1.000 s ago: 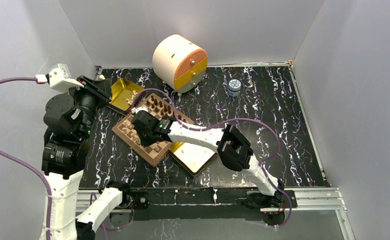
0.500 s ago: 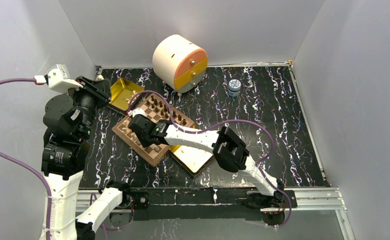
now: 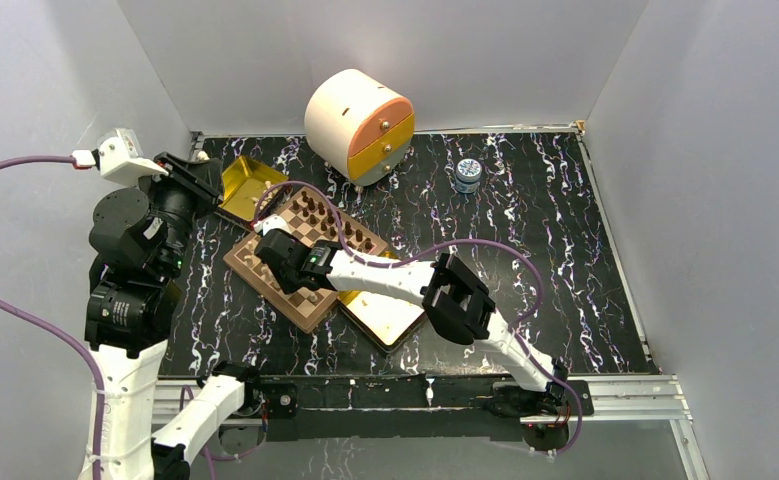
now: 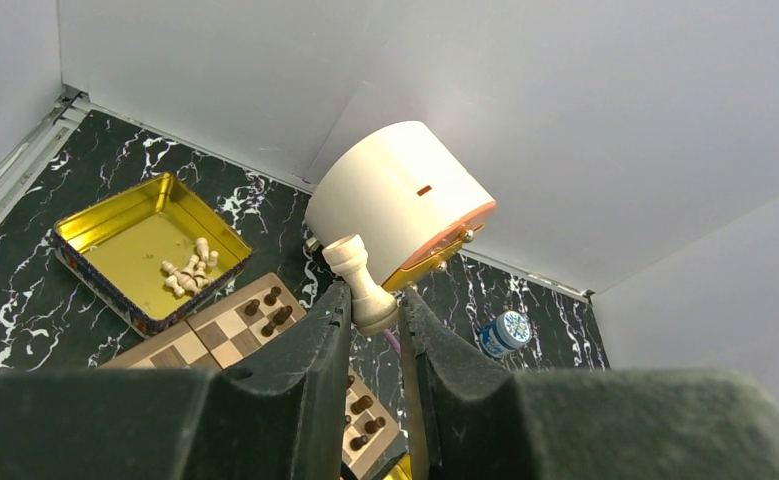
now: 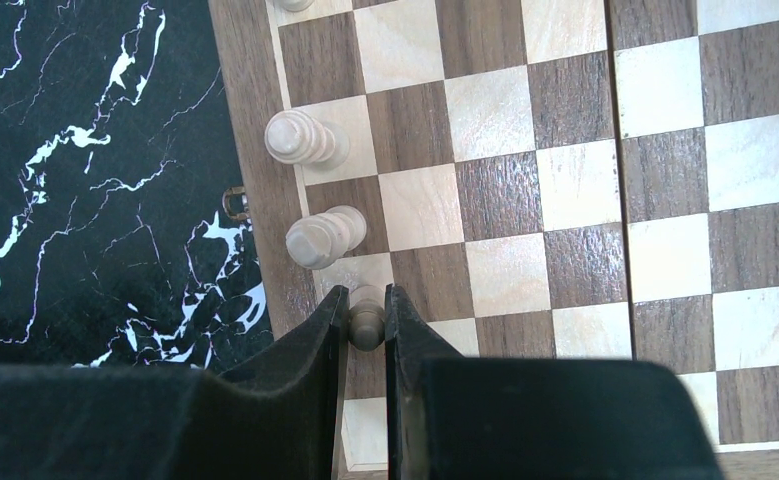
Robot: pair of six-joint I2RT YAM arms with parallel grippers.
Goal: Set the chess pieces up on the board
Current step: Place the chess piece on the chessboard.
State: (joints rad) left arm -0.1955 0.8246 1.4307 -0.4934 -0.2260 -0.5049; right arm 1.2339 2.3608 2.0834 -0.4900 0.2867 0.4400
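Rail (image 3: 415,392) of aluminium along the near edge, with both arm bases bolted to it. Beyond it is the tabletop (image 3: 565,280), glossy black with white marble veining. Purple cables (image 3: 485,243) loop off both arms.

The nearest object I see is a shallow gold tin (image 3: 390,318), just beside the near-right side of the board (image 3: 265,290). The board sits turned diagonal, left of centre.

Reaching across to the board's left side is the right gripper (image 5: 367,300). On its wrist camera I see it pinched on a small light tan piece (image 5: 367,322) with a round head. The piece is over the outermost file, just beside the brown rim. I cannot tell whether its base touches the wood. Two more light chess pieces (image 5: 305,137) stand on the next squares of that file. Dark pieces (image 3: 320,215) stand in rows along the board's far side.

Over the table's left edge, held high, is the left gripper (image 4: 373,305). It is clamped on the base of a light tan rook (image 4: 357,278), which leans left above the fingertips.

Beyond the board, far left, a second gold tin (image 3: 237,185) holds a loose heap of light pieces (image 4: 190,272) lying on their sides.

Farther back is a round cream cabinet (image 3: 358,125) with orange and yellow drawer fronts. Right of it, well apart, is a small jar (image 3: 468,175) with a blue patterned lid.

Plain white walls (image 3: 465,50) close three sides.
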